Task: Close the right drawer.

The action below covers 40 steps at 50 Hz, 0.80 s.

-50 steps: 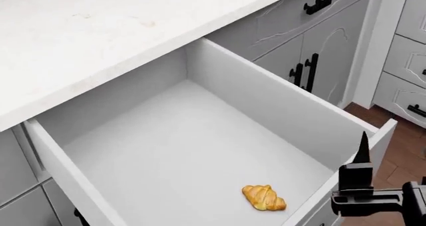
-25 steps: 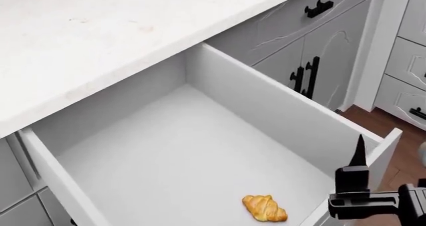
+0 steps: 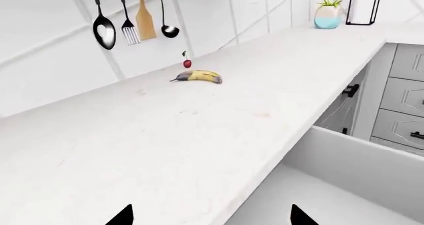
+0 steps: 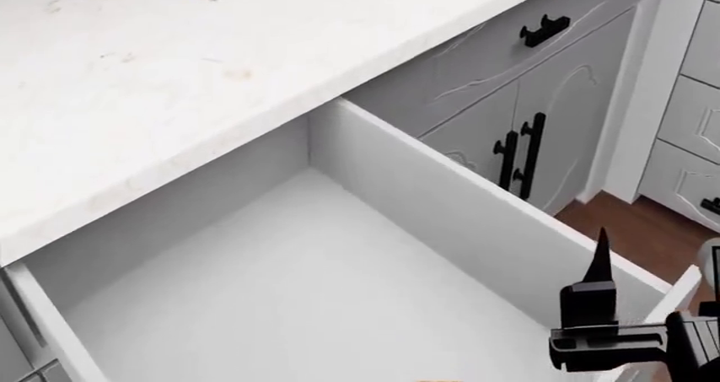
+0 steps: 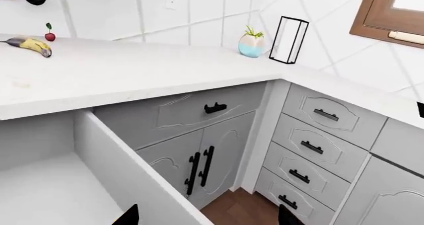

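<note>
1. The right drawer (image 4: pixel 337 289) stands pulled far out from under the white worktop (image 4: pixel 225 70); its pale box is open to my head view, with the right side wall running diagonally toward me.
2. My right fingers (image 4: pixel 602 314) sit at the drawer's near right corner, just beside the top edge of its front. One black pointed tip stands upright there above the black gripper body. I can't tell from the head view whether it touches the drawer.
3. In the right wrist view, two dark tips (image 5: pixel 129 216) show at the picture's edge with a wide gap between them, so my right fingers are apart, holding nothing.
4. In the left wrist view, my left fingers (image 3: pixel 208 216) also show as two dark tips spread wide, apart and empty, above the worktop's edge and the drawer's box.
5. On the worktop, well away from the drawer, lies a banana (image 3: pixel 197 76) with a cherry (image 3: pixel 186 62) near it.
6. Utensils (image 3: pixel 130 16) hang on the tiled wall behind.
7. A small potted plant (image 5: pixel 251 42) and a black wire frame (image 5: pixel 289 39) stand in the worktop's corner.
8. To the drawer's right are grey cabinet doors (image 4: pixel 529 121) with vertical black handles.
</note>
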### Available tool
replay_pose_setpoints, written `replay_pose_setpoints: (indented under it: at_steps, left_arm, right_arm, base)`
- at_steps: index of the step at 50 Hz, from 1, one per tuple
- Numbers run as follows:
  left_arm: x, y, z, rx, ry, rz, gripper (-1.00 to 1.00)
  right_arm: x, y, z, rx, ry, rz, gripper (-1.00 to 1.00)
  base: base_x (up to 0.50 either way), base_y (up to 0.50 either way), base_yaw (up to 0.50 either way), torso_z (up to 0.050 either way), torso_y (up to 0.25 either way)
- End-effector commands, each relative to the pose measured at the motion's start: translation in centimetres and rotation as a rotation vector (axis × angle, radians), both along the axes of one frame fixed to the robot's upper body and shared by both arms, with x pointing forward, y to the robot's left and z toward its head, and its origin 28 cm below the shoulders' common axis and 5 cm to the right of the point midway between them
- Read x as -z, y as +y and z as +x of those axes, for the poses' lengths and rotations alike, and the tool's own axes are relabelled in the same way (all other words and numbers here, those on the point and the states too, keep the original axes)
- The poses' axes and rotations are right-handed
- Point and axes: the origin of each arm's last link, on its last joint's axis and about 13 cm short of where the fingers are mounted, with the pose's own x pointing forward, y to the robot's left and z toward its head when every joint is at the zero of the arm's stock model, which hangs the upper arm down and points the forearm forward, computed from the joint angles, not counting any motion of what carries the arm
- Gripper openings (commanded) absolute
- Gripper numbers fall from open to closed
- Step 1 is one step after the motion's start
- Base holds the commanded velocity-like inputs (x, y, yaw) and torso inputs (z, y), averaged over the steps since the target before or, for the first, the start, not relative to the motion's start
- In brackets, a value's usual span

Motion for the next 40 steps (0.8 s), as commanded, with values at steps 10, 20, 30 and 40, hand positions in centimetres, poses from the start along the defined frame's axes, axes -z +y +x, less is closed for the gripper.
replay_pose_setpoints:
  at_steps: [10,20,30,40]
  left_arm:
    - [0.2,0.1,-0.1,-0.001,0.002,-0.006,1.00]
    - [0.4,0.1,-0.1,0.002,0.006,-0.007,1.00]
    - [0.4,-0.1,0.0,0.005,0.002,-0.008,1.00]
    - [0.9,-0.3,0.1,0.013,0.007,-0.019,1.00]
  right_arm:
    - [-0.2,-0.3,-0.4,0.014,-0.012,0.014,1.00]
    - [1.3,-2.5,-1.2,0.141,0.040,0.059,1.00]
    - [4.4,-4.3,-3.6,0.223,0.118,0.091,1.00]
    - [7.1,-5.3,-6.3,0.218,0.188,0.149,1.00]
  base:
    - [0.04,-0.04,0.00,0.000,0.000]
    - [0.00,0.00,0.00,0.000,0.000]
    - [0.00,0.00,0.00,0.000,0.000]
    - [0.00,0.00,0.00,0.000,0.000]
